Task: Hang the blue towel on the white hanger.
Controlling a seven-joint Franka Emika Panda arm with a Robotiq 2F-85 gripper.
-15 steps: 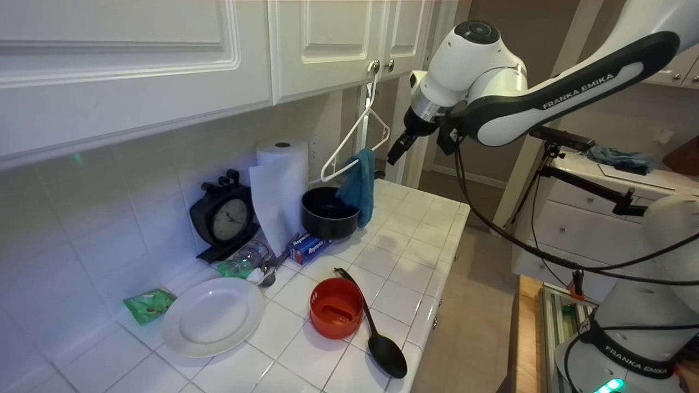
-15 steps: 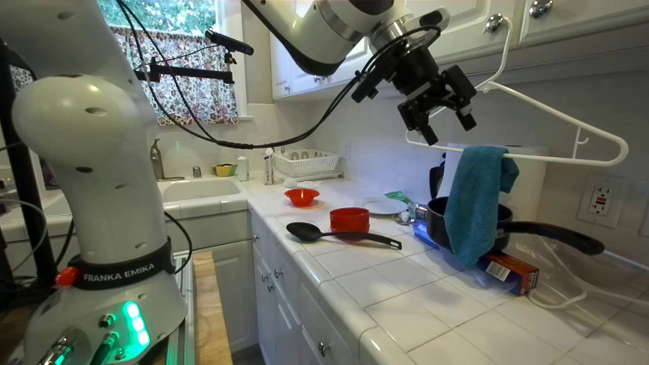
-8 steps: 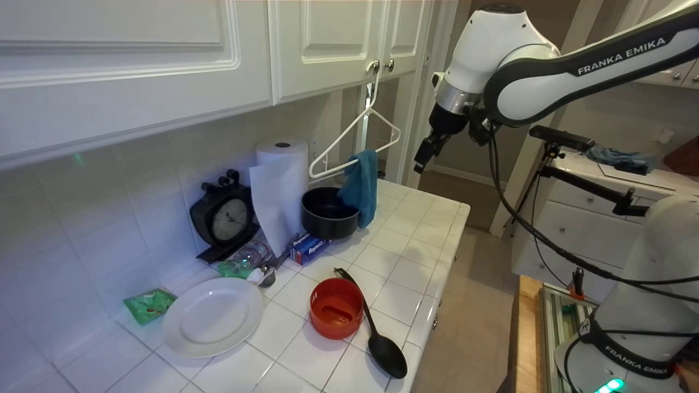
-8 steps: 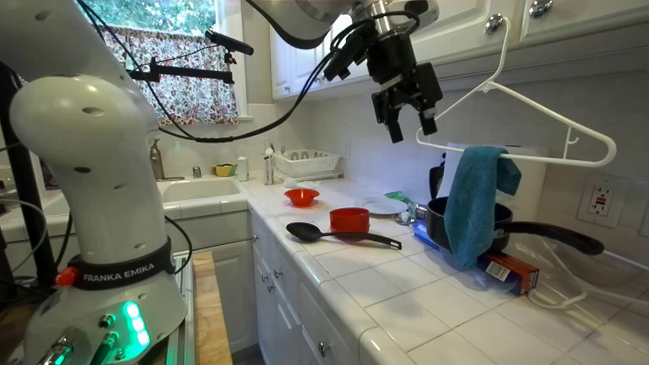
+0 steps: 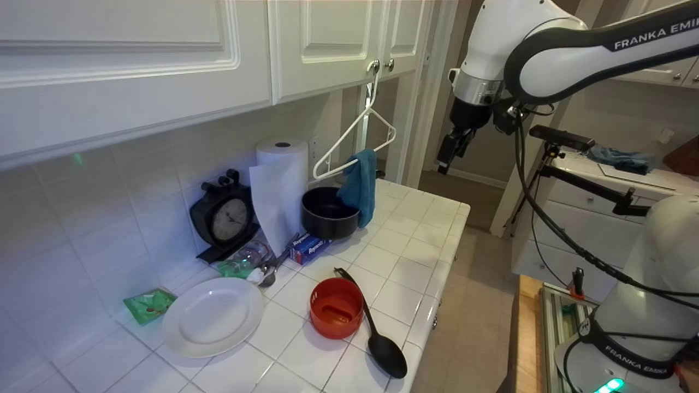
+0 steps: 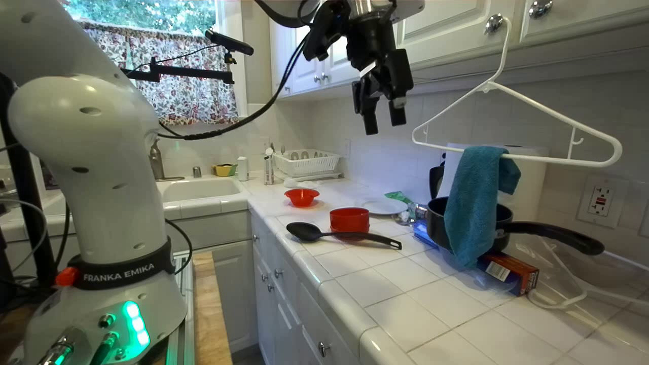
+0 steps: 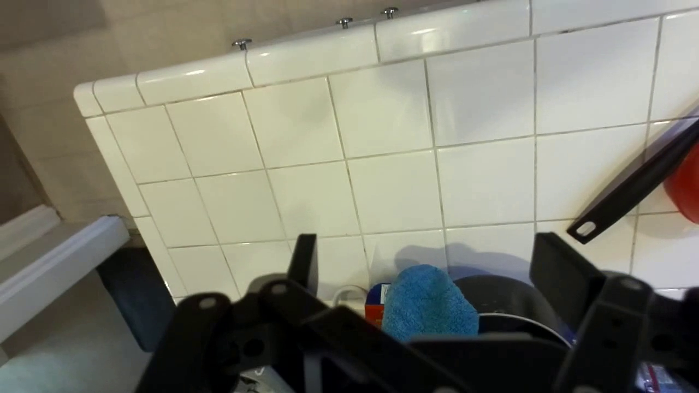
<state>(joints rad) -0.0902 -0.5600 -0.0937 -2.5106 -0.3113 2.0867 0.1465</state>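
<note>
OK, blue towel (image 6: 471, 203) is draped over the lower bar of the white hanger (image 6: 488, 86); gripper (image 6: 384, 120) well apart from the hanger, jaws wide, nothing held. Towel should be light, soft, floppy; to even it up, pinch the loose end below the hanger. Versus a second ago: gripper farther from the hanger, hanger turned slightly, towel still on.

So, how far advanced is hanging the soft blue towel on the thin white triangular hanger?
Done: the towel hangs over the hanger. In hand: nothing; the black two-fingered gripper is open, apart from both. Left: apparently nothing, since cloth falls on both sides of the lower bar.
</note>
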